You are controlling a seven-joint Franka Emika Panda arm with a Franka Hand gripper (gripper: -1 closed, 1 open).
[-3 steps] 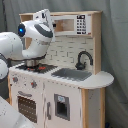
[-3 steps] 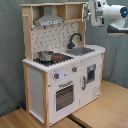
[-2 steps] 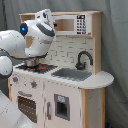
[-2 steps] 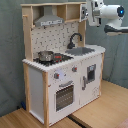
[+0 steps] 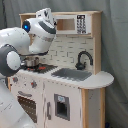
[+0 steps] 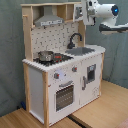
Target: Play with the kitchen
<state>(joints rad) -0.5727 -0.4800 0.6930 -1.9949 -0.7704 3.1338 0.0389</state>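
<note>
A white and light-wood toy kitchen (image 6: 60, 65) stands on a wooden floor (image 6: 95, 112) before a grey backdrop, its grey hood (image 6: 49, 20) above a stove where a small metal pot (image 6: 45, 55) sits, with the black faucet (image 6: 74, 39) arching over the sink (image 6: 82, 50) just beside it in the second exterior view. The white robot arm (image 5: 37, 32) hangs high beside the kitchen's upper shelf, over the stove in the first exterior view, touching nothing on the counter. Whether the gripper's jaws are parted or closed cannot be told.
</note>
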